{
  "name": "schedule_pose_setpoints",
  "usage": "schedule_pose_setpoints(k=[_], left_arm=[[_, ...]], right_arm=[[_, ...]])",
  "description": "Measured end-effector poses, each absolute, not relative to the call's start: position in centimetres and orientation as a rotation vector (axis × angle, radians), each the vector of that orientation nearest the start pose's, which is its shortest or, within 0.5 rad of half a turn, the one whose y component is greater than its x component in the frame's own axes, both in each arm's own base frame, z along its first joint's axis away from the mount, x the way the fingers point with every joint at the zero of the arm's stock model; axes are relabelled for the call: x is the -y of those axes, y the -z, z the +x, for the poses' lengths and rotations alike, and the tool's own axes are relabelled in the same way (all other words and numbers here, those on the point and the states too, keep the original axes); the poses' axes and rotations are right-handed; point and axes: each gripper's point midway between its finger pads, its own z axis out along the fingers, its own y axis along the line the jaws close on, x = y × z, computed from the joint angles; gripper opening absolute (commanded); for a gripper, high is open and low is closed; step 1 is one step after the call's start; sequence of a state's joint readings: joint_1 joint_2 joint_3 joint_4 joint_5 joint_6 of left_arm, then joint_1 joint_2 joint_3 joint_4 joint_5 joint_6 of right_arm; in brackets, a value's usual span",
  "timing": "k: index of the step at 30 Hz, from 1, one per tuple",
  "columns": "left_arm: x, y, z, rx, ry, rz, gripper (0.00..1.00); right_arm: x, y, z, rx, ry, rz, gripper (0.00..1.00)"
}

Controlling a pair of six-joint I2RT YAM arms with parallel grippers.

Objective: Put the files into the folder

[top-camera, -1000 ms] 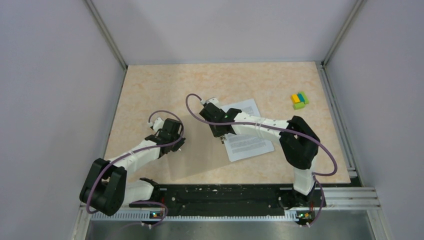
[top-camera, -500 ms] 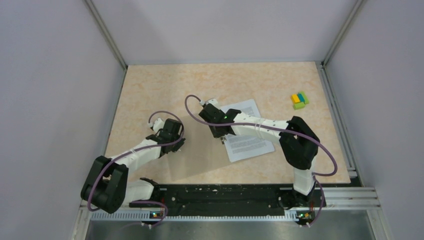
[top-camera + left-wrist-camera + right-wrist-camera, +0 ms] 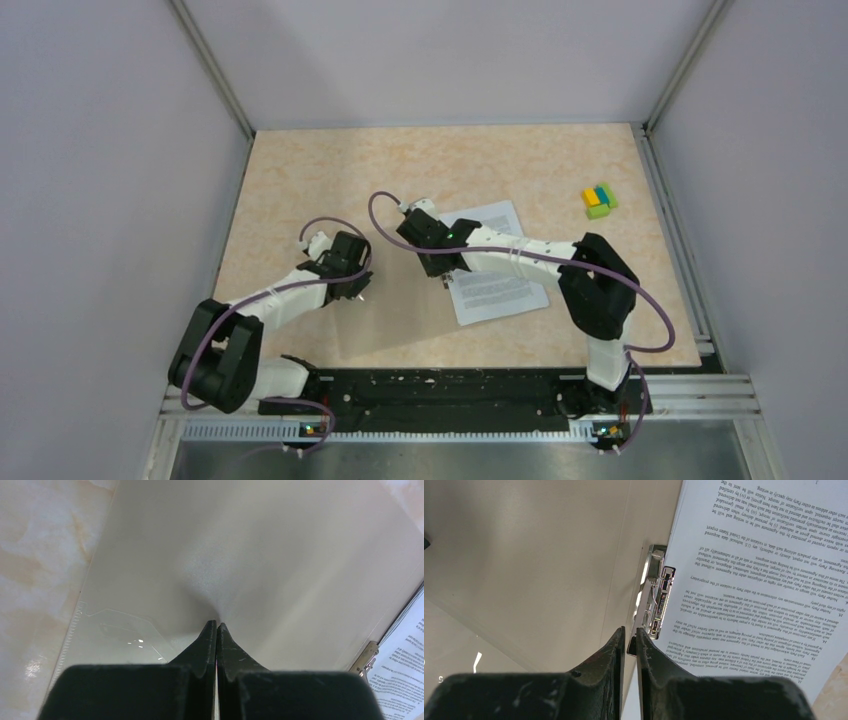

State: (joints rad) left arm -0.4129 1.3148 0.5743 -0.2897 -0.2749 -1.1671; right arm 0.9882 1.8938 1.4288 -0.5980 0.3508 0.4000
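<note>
1. The folder (image 3: 539, 555) lies open on the table, between the two grippers. Its inner face is plain, matte and pale tan.
2. A clear plastic pocket (image 3: 115, 630) sits on the inside of the folder near the left gripper and catches glare.
3. A small metal clip (image 3: 656, 595), shiny with a dark lever, is fixed along the folder's inner fold, right at the edge of the files.
4. The files (image 3: 495, 292) are white sheets covered with lines of small black print. They lie flat, right of the table's centre and turned a little askew, with the right forearm crossing over them.
5. The left gripper (image 3: 216, 626) has its black fingers pressed together, and the folder's cover lies flat under their tips, so it appears pressed down there.
6. The right gripper (image 3: 630, 632) has its fingers drawn almost together around the near end of the metal clip, with only a slit between them.
7. The table (image 3: 330, 180) has a beige, marble-patterned top.
8. A small cluster of yellow, blue and green blocks (image 3: 599, 200) sits near the table's right edge, well apart from the files.
9. Pale grey walls (image 3: 100, 200) with aluminium corner posts (image 3: 212, 70) enclose the table, and a black rail (image 3: 440, 390) runs along the near edge between the arm bases.
</note>
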Motion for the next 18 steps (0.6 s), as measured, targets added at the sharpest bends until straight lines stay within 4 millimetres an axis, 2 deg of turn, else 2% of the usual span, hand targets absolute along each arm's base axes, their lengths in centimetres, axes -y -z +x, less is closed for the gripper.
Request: schedule_pose_setpoints(k=[18], left_arm=[[10.6,-2.2,27.6,-2.333,0.227,-1.090,0.00]], right_arm=[[-32.8,-7.6,27.0,-2.455,-0.064,-0.620,0.07]])
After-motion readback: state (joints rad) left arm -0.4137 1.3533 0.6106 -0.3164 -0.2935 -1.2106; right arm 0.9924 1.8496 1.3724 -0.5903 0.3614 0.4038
